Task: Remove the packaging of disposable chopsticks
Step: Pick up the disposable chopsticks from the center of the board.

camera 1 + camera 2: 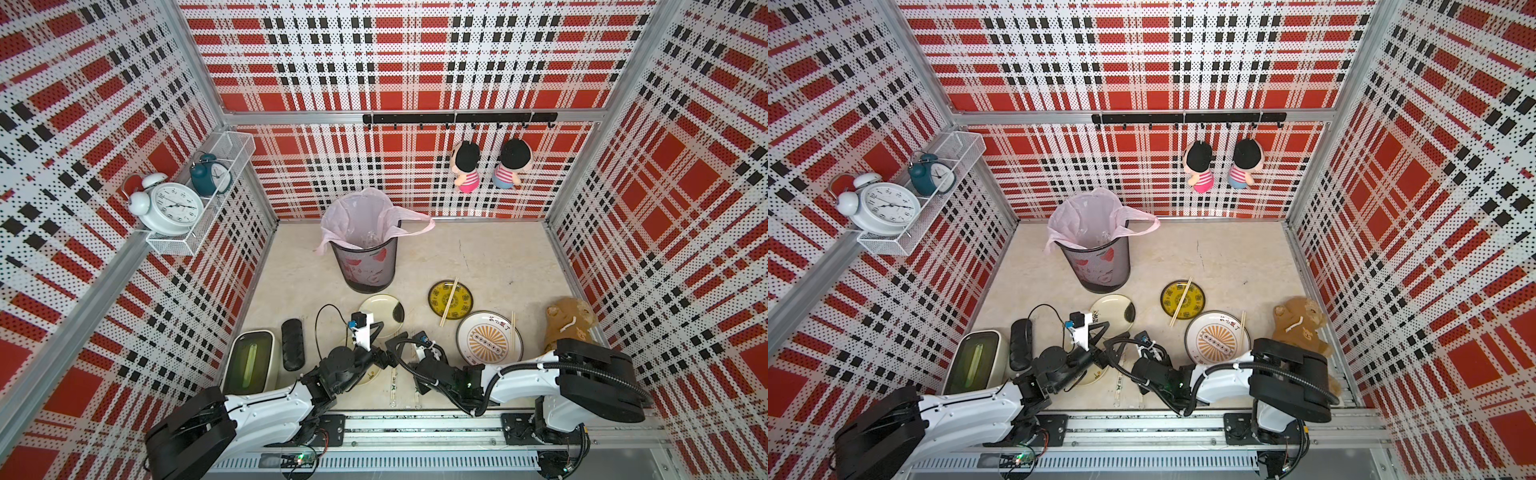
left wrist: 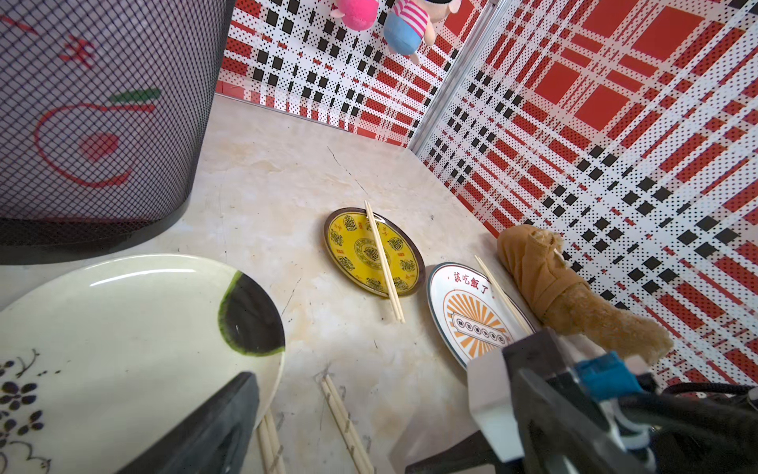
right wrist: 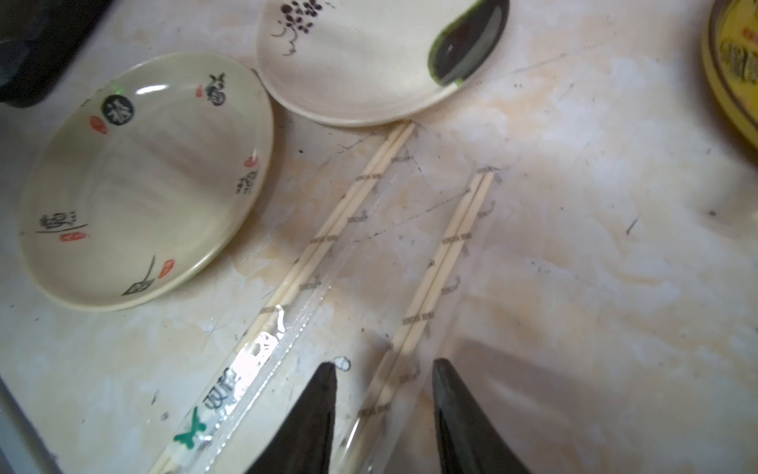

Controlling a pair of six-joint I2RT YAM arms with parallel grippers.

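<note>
Two pairs of disposable chopsticks still in clear packaging lie side by side on the table near its front edge. One sleeve (image 3: pixel 262 361) (image 1: pixel 392 388) shows a green logo. My right gripper (image 3: pixel 383 363) stands open astride the other sleeve (image 3: pixel 447 246) (image 1: pixel 417 395), a dark finger on each side with a gap to the plastic. My left gripper (image 2: pixel 332 422) is wide open above the far ends of both sleeves, holding nothing. A bare pair of chopsticks (image 1: pixel 449 301) rests on the yellow plate (image 1: pixel 436 291), another bare pair (image 1: pixel 513 332) on the white-and-orange plate (image 1: pixel 469 332).
A mesh bin (image 1: pixel 365 266) lined with a pink bag stands at the back middle. A cream plate with a dark patch (image 1: pixel 382 307) and a cream plate with characters (image 3: pixel 143 184) lie by the sleeves. A brown plush (image 1: pixel 567 320) sits far right, a white box (image 1: pixel 249 361) far left.
</note>
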